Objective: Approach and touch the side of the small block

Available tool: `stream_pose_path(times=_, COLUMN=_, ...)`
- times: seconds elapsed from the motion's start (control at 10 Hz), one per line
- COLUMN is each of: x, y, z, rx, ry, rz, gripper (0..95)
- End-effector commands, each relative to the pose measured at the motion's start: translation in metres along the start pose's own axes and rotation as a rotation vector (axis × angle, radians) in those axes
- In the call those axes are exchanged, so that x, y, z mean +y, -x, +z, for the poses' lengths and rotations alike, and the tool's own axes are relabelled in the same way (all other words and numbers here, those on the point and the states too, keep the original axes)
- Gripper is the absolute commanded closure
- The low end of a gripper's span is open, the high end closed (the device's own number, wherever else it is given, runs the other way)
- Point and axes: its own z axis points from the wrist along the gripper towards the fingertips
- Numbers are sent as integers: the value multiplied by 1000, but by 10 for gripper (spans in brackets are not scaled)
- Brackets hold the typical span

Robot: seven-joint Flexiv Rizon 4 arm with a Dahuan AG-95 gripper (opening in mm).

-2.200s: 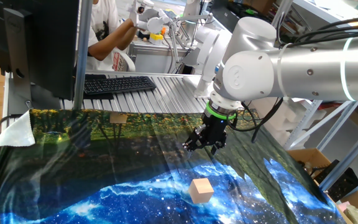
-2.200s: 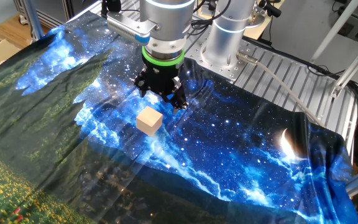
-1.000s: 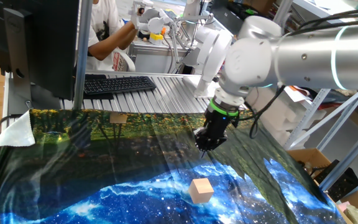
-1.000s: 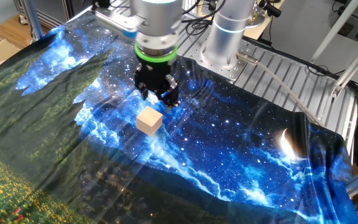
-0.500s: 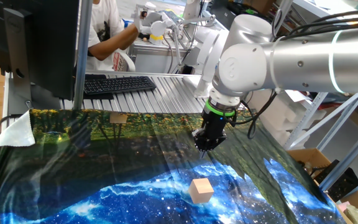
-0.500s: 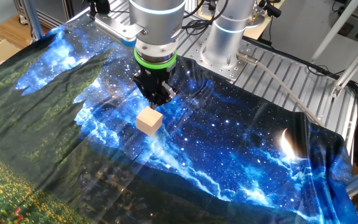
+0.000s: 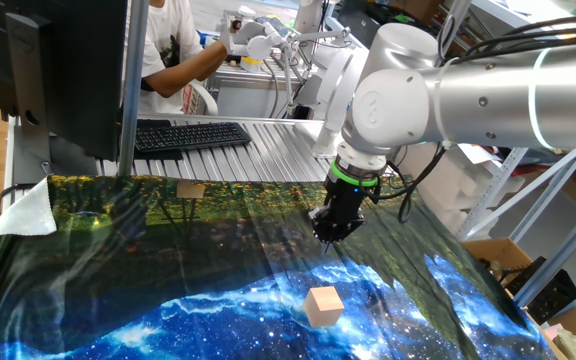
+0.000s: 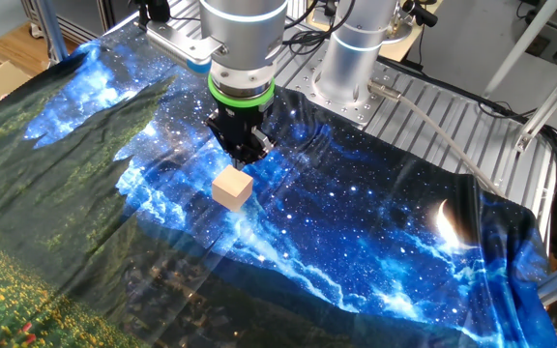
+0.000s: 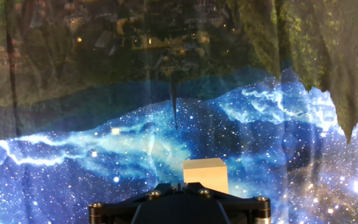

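Approach phase: our tool [image 8: 245, 153], fingers drawn narrow and empty, hangs well above the small block [image 8: 232, 188], which sits free on the cloth-draped counter [image 8: 375, 222]. Risk, we judge: a fast or high contact would shove or tip the light cube.

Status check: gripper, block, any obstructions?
Gripper shut, hovering above cloth. Small tan wooden cube well below it, untouched. Nothing between them.
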Motion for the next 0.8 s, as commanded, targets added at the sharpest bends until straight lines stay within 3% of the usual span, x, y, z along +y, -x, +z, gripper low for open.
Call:
stream_pose_path(times=0.1, x=0, y=0, z=0, rx=0, ry=0, rz=0, gripper=950)
stream_pose_path(times=0.7, x=0, y=0, z=0, rx=0, ry=0, rz=0, gripper=950)
stream_pose_path(times=0.8, x=-37, y=13, z=22, rx=-2, ry=-3, rz=-41, gripper=950)
